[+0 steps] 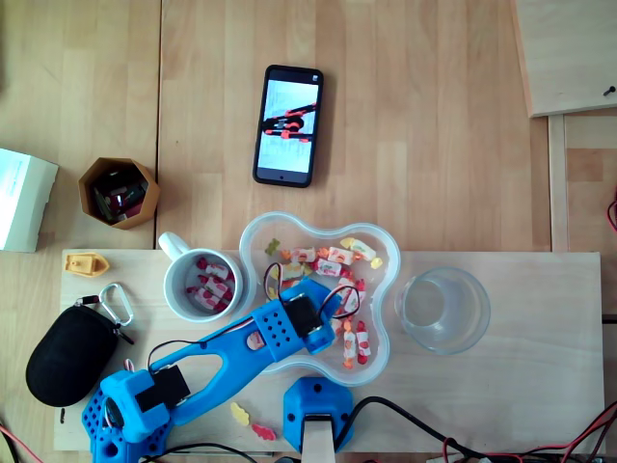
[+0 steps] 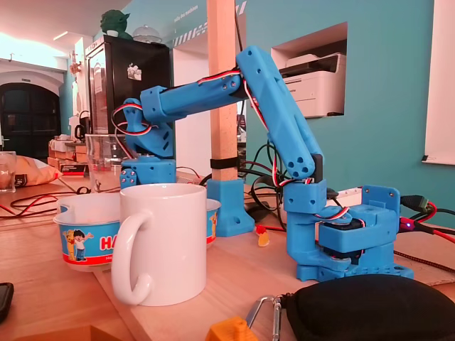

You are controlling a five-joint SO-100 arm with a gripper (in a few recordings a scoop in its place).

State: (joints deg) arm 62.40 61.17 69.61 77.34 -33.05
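Observation:
My blue arm reaches from its base at the lower left over a clear, wavy-rimmed bowl [image 1: 378,318] holding several wrapped sweets and gummies. The wrist [image 1: 307,313] hangs above the bowl's lower left part and points straight down, covering the fingers from above. In the fixed view the gripper [image 2: 147,176] dips behind the printed bowl [image 2: 89,234] and the white mug [image 2: 167,241], so its fingertips are hidden. The white mug [image 1: 202,283], with several red and white sweets inside, stands just left of the bowl.
An empty glass bowl [image 1: 443,311] stands to the right on the wooden board [image 1: 540,386]. A phone [image 1: 287,125], an orange hexagonal cup [image 1: 118,191], a small orange boat [image 1: 85,262], a carabiner [image 1: 116,304] and a black case [image 1: 69,352] lie around. Two gummies [image 1: 249,422] lie near the blue post.

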